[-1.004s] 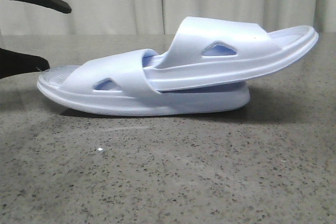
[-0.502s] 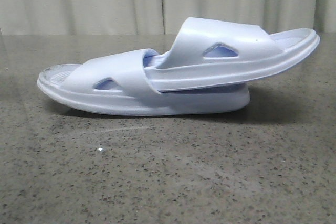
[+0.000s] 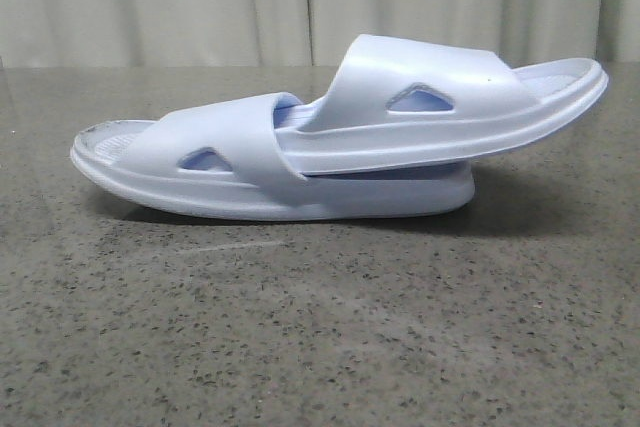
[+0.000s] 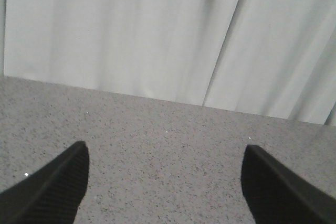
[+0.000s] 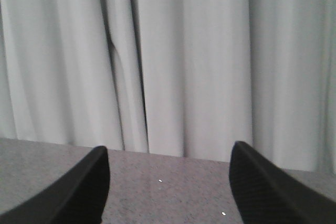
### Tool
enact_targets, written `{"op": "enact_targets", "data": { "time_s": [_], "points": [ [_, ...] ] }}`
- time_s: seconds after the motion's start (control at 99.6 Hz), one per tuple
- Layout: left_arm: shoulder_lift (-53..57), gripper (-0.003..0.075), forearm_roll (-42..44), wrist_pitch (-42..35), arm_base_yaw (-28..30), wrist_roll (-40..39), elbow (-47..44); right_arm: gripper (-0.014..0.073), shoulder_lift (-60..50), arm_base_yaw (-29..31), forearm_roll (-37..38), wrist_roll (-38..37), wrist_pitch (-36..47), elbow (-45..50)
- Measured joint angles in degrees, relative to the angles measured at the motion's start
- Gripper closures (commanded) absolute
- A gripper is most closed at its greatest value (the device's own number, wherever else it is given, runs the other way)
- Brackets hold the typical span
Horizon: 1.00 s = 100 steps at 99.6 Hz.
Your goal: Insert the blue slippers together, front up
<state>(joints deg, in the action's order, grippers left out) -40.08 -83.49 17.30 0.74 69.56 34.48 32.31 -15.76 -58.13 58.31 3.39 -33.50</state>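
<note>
Speckled grey stone formed the table [image 3: 300,347], and pale pleated curtains [image 3: 200,7] hung behind its far edge. On that surface the blue slippers [image 3: 340,142] lay nested as a pair, filling most of the front view's width, side-on to the camera. They were so pale as to look almost white, moulded in smooth foam with a faint sheen. The lower slipper [image 3: 200,172] rested on the table, its thick sole curving up slightly at the left end, where a ribbed footbed showed. Its wide strap arched over the middle and carried a triangular side hole [image 3: 205,159] through which a bluer inside could be seen. The upper slipper [image 3: 450,107] was pushed under that strap from the right; its left end was hidden beneath the strap and its right end rose clear of the table, tilted upward and overhanging the lower sole. It had the same broad strap with a triangular hole [image 3: 420,99], and a raised rim ran round its sole. A soft shadow lay under the pair. No arm showed in the front view. In the left wrist view the left gripper [image 4: 165,182] hung over bare table with its dark fingers spread wide and nothing between them. The right gripper [image 5: 168,182] was likewise spread apart and held nothing, facing the curtains
</note>
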Motion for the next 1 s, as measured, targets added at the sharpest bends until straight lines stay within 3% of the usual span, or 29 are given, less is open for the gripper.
{"op": "enact_targets", "data": {
  "time_s": [0.221,0.542,1.004],
  "points": [
    [9.14,0.0191,2.41,-6.58,-3.18,0.10,-5.67,0.0165,-0.91,0.00,-0.01,1.22,2.89,6.81],
    [21.80,0.0191,6.22,-7.63,-3.34,0.10,-15.02,0.0165,-9.85,0.00,-0.01,3.90,3.04,11.89],
    [23.22,0.0191,7.75,-4.68,-3.34,0.10,-17.75,0.0171,-22.82,0.00,0.24,4.00,-1.21,21.59]
  ]
}}
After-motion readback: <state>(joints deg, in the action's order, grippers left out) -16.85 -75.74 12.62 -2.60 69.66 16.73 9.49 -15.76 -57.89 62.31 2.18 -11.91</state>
